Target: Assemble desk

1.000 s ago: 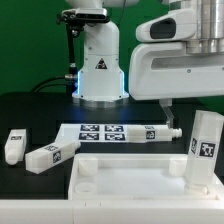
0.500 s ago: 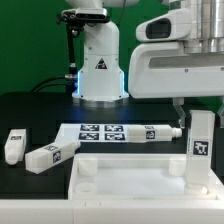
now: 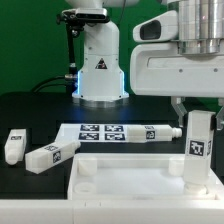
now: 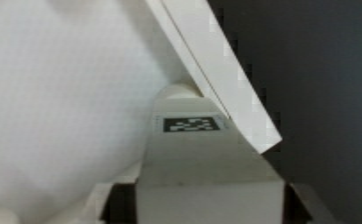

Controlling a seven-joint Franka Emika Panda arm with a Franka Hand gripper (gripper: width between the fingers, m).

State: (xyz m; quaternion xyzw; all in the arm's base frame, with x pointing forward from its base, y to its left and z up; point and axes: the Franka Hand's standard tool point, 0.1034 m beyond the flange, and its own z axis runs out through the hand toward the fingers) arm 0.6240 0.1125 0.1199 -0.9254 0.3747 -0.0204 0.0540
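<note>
You see the gripper [image 3: 197, 108] closed on one white leg [image 3: 198, 150]. The leg stands straight up at the desk top's [image 3: 130, 162] corner, on the exterior view's right, on the worktop [image 3: 30, 115].

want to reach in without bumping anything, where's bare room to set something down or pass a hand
Bare black table lies between the robot base and the two loose legs at the exterior view's left. The desk top floor is bare too. Crowded: the exterior view's right, where the fingers grip the upright leg.
</note>
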